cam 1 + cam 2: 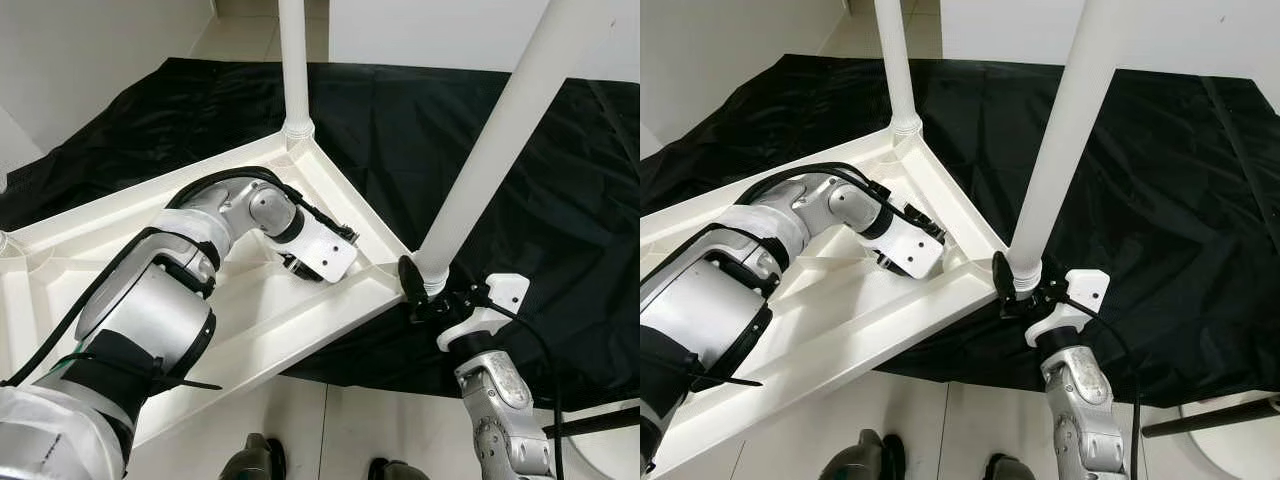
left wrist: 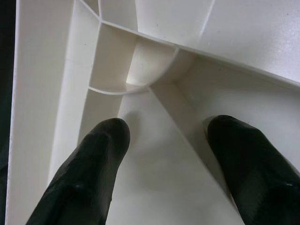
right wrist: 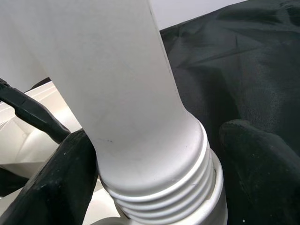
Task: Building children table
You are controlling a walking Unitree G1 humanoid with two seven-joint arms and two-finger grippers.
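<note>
A white plastic children's table [image 1: 250, 330] lies upside down on a black sheet. One white leg [image 1: 294, 70] stands in its far corner. A second leg [image 1: 500, 150] rises from the near right corner socket. My left gripper [image 2: 168, 136] is open inside the ribbed underside, with its fingertips [image 2: 105, 140] resting on the plastic close to that corner. My right gripper [image 3: 159, 159] straddles the threaded base of the near leg [image 3: 140, 117]. One finger [image 3: 61, 178] touches the leg, and the other finger [image 3: 262, 164] stands a little apart from it.
The black sheet [image 1: 540, 210] covers the floor beyond and to the right of the table. Pale tile floor [image 1: 330, 420] and my feet [image 1: 262, 462] lie at the near edge. A dark rod [image 1: 600, 420] and a white curved object [image 1: 612, 455] sit at the lower right.
</note>
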